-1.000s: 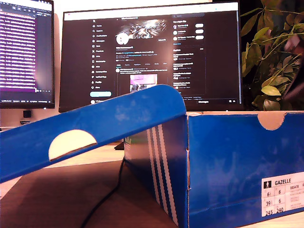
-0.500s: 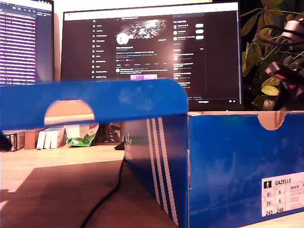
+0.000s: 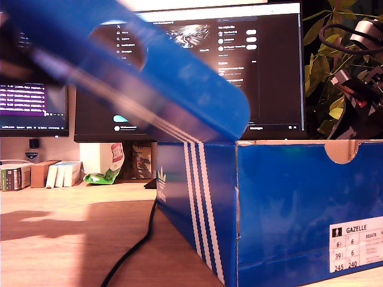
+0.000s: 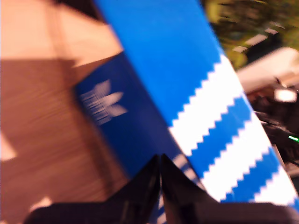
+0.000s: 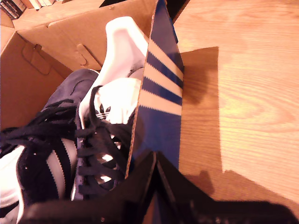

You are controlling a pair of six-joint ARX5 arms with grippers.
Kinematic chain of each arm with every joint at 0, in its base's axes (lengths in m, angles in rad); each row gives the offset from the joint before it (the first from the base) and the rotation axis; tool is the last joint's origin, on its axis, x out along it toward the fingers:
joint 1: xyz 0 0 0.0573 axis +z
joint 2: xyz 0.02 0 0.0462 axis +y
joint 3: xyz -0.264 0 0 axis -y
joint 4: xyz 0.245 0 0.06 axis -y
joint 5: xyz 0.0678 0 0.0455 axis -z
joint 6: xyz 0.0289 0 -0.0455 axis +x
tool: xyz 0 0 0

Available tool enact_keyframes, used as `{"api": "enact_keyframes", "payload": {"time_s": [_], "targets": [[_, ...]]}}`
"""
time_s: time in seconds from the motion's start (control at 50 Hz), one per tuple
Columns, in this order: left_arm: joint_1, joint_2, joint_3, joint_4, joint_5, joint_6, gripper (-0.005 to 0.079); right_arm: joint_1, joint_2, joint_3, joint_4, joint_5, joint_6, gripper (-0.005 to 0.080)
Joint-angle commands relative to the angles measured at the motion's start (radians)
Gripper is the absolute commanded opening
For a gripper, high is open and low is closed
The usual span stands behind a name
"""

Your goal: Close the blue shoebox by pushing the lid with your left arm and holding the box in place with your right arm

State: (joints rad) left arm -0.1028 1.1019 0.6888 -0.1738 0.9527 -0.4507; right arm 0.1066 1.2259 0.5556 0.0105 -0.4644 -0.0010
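The blue shoebox (image 3: 299,203) stands on the wooden table at the exterior view's right. Its hinged lid (image 3: 179,89) tilts steeply up toward the exterior view's upper left and is motion-blurred. My first gripper (image 4: 160,161) is shut, its tips close against the striped lid (image 4: 187,70), with the box's logo end (image 4: 121,121) below. My second gripper (image 5: 154,156) is shut, its tips at the box's striped wall (image 5: 161,93). Dark laced shoes (image 5: 70,140) lie inside. An arm (image 3: 359,78) with cables hangs above the box at the exterior view's upper right.
Two monitors (image 3: 257,66) (image 3: 30,101) stand behind the box and a plant (image 3: 335,72) at the exterior view's right. A black cable (image 3: 131,251) runs across the table beside the box. Small boxes (image 3: 36,174) and a green packet (image 3: 102,176) sit at the back.
The lid has swung up, from sloping down toward the exterior view's left, through level, to tilted high. An arm has come into view at the exterior view's upper right.
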Motion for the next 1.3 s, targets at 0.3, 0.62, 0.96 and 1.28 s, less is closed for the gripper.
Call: {"api": "enact_keyframes", "payload": {"time_s": [0.3, 0.62, 0.96, 1.28], "targets": [[-0.173, 0.005, 0.048, 0.174, -0.102, -0.127, -0.0019, 0.003, 0.002, 0.010, 0.056, 0.007, 0.001, -0.0012], [-0.322, 0.015, 0.050, 0.478, -0.181, -0.208, -0.0019, -0.108, 0.002, 0.143, 0.004, 0.021, 0.001, -0.0012], [-0.377, 0.021, 0.060, 0.529, -0.259, -0.209, -0.0019, -0.175, 0.002, 0.351, -0.118, 0.010, 0.001, -0.0012], [-0.394, 0.123, 0.077, 0.483, -0.313, -0.195, -0.0019, -0.174, 0.002, 0.380, -0.150, 0.003, 0.000, -0.0012]]}}
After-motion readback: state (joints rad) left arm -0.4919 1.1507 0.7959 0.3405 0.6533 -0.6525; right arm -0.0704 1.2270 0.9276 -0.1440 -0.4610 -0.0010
